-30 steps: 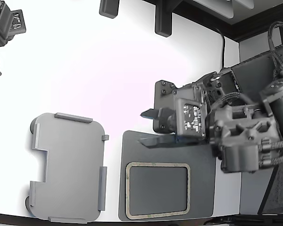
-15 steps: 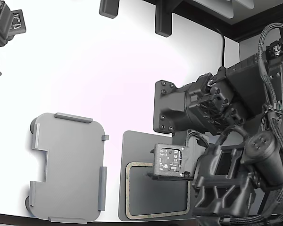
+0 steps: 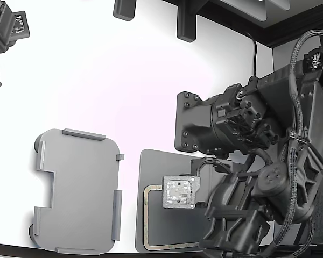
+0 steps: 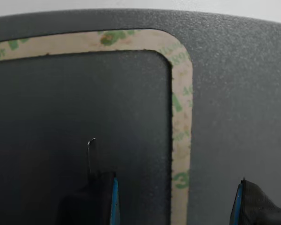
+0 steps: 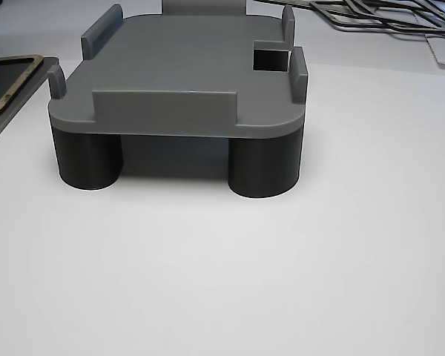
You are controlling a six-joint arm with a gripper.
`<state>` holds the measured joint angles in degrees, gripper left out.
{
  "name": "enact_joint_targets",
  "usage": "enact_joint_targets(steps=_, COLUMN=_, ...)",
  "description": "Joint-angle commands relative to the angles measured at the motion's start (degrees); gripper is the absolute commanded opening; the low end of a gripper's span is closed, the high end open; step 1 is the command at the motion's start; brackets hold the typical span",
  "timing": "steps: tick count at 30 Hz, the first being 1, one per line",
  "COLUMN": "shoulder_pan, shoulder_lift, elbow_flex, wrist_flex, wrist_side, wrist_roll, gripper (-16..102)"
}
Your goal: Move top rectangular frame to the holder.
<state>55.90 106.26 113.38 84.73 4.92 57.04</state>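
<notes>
Wrist view: one open hand (image 4: 175, 197) straddles one frame (image 4: 181, 122); one holder (image 3: 78, 191) apart.

The frame (image 4: 181, 117) looks like matt paper tape, the mat (image 4: 239, 84) grainy, the holder (image 5: 185, 67) smooth matt plastic.

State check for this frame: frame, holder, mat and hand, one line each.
Rectangular frame: flat on the mat, not lifted.
Holder: empty, standing on dark round legs.
Dark mat: flat on the table, under the frame.
Hand: open, fingers astride one side of the frame.
</notes>
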Motion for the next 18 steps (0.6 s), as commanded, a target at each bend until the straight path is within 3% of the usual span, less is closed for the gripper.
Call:
enact_joint_targets(steps=1, shoulder_pan=-0.2, shoulder_lift=1.0, elbow_flex=1.5, wrist_flex=-3.2, wrist_side=1.1, wrist_roll=-0.5, gripper=100)
enact_joint_targets(steps=7, shoulder_pan=1.4, shoulder_lift=0.5, elbow_flex=6.1, wrist_flex=-8.6, wrist_side=2.2, wrist_roll=-1.4, gripper=100)
enact_joint_targets(steps=18, shoulder_pan=1.8, shoulder_lift=0.4, elbow_flex=8.6, wrist_flex=-9.8, wrist_side=2.2, wrist_roll=-0.9, gripper=94)
